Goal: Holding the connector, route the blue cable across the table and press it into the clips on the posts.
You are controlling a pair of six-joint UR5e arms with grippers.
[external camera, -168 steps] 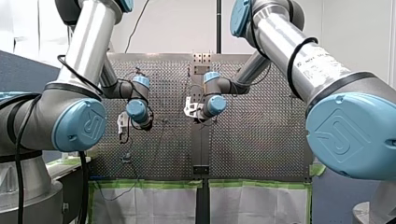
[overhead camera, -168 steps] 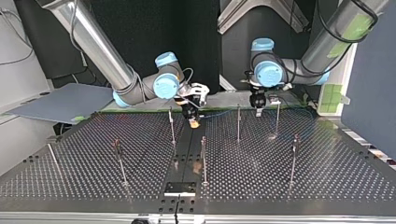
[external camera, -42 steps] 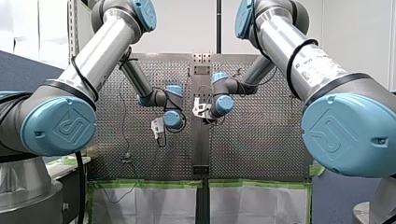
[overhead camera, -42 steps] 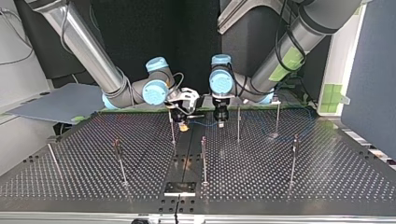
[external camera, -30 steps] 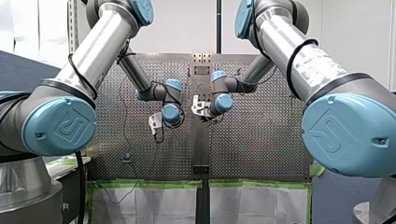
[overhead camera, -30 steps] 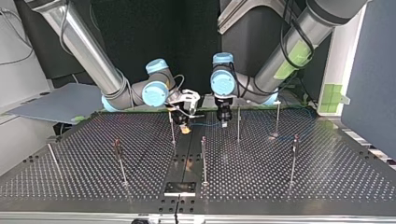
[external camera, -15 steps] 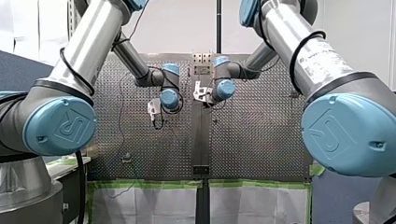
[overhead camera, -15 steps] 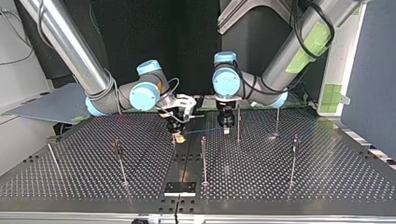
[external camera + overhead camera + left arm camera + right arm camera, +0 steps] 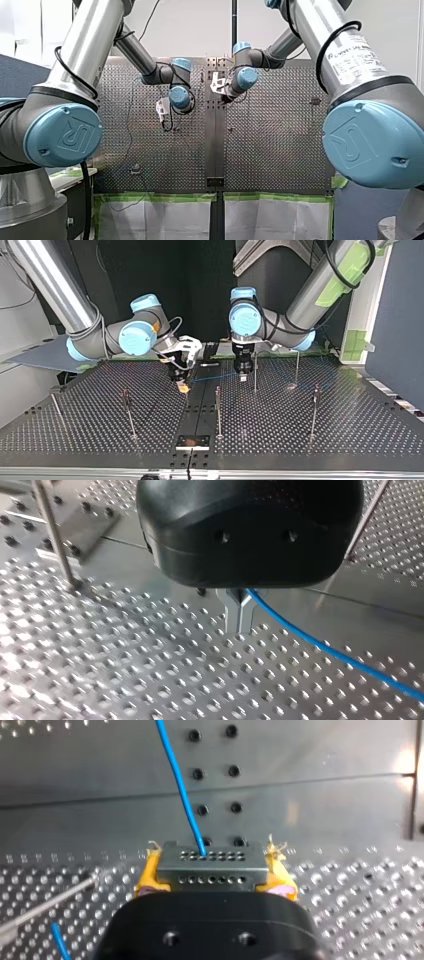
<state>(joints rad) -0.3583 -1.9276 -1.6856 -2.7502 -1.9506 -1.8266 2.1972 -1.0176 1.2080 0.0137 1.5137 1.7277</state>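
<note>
Positions are given relative to the centre post (image 9: 218, 409) on the perforated bench (image 9: 310, 440), as seen in the top view.

1. Left of the centre post, on the arms' side of it, the robot's right end effector (image 9: 183, 385) hangs low over the bench. In the right wrist view its yellow pads (image 9: 150, 872) are clamped on the two flanks of the connector (image 9: 210, 864), a grey block with two rows of holes. Holding it by the flanks leaves the wired face free, so the blue cable (image 9: 180, 780) leaves straight ahead without a kink.

2. Beyond the centre post, the cable spans the gap between the two end effectors, clear of the bench. Its straight line suggests light tension.

3. Right of the centre post, the left end effector (image 9: 243, 375) points straight down. In the left wrist view its metal fingers (image 9: 232, 615) are closed together, with the cable pinched near their roots. This second grip probably acts as a guide, fixing the height and heading of the run.

4. Further right, a thin post (image 9: 255, 371) stands just beside the left end effector. The cable does not appear to be seated on any post, so routing looks to be at an early stage.
</note>
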